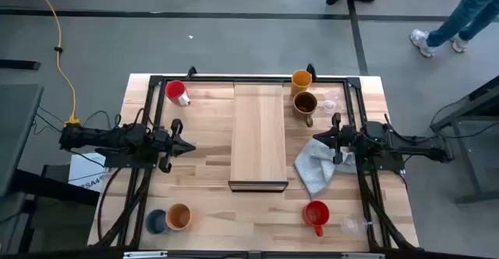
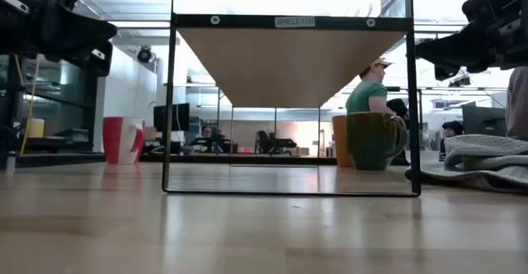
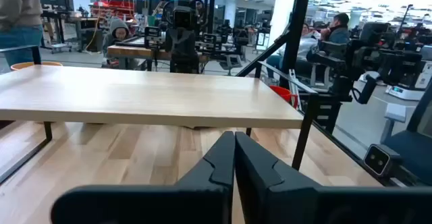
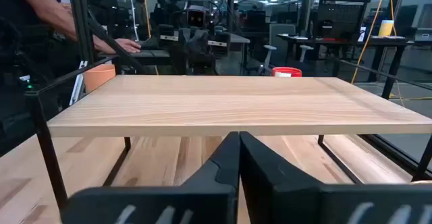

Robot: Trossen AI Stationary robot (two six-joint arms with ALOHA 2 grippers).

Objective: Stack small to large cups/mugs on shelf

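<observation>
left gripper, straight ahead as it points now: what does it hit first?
Probably the shelf. In the high view the shut left gripper points across the table at the shelf's long side, nothing between. The left wrist view puts its board near finger height, so it may pass just under; depth unclear.

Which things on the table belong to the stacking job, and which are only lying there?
For the job:
- pale wooden shelf board
- red mugs
- orange cups
- olive-brown mug
- blue cup
- clear glass cups

Lying about:
- pale grey cloth
</observation>
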